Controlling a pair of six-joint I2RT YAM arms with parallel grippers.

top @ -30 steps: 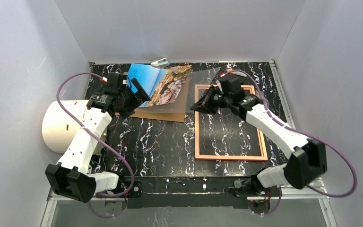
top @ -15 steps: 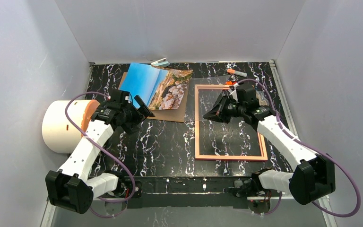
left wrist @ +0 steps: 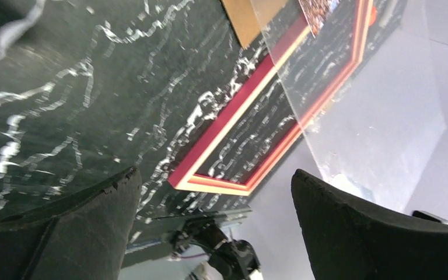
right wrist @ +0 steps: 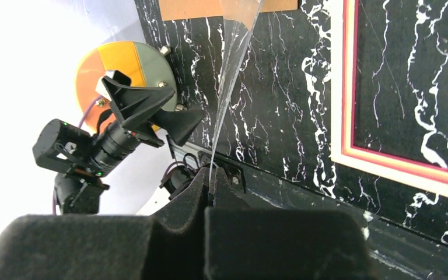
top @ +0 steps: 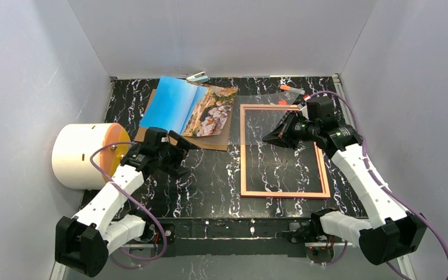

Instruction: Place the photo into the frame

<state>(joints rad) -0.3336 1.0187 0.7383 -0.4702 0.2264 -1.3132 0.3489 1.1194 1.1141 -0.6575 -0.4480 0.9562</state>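
Meanwhile, the left arm is drawing back from the photo (top: 188,106) toward the near side of the tabletop (top: 210,181). The left end effector (top: 179,155) is released, its pads spread wide with nothing between them. The photo is lying at the far left, partly curled, on the brown backing board (top: 213,141) and just beside the frame (top: 284,193), not in it. The right end effector (right wrist: 212,192) is clenched on the edge of a clear sheet (right wrist: 231,76) and is carrying it to the right. A second ago the sheet was hanging over the frame's far-left corner and the backing board; it is now hanging tilted above the far half of the frame. The frame itself is lying flat, in the same place, with bare tabletop showing through its opening. Judging from this, the sheet is probably being brought to the frame as glazing ahead of the print, and the left arm is making room. Inserting the photo is not yet beginning, and the thin sheet may flex or slip in so narrow a pinch.
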